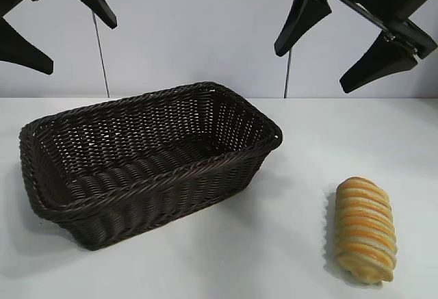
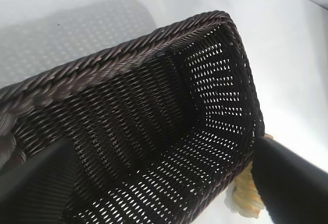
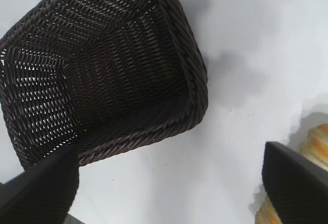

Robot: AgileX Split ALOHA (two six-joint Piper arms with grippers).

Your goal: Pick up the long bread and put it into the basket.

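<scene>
Basket [image 1: 147, 155] of dark woven wicker, braided rim, centre-left, long bread [image 1: 365, 229] ridged golden-tan at lower right on my white table [image 1: 274, 244], left gripper [image 1: 65, 18] and right gripper [image 1: 345, 35] aloft, fingers spread, holding nothing, wrist views reveal basket's openwork floor.

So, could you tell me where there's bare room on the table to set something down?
Bare tabletop lies between the basket and the long bread, in front of the basket, and behind the bread toward the wall. The basket itself is empty. Both end effectors, left and right, hang open overhead.
</scene>
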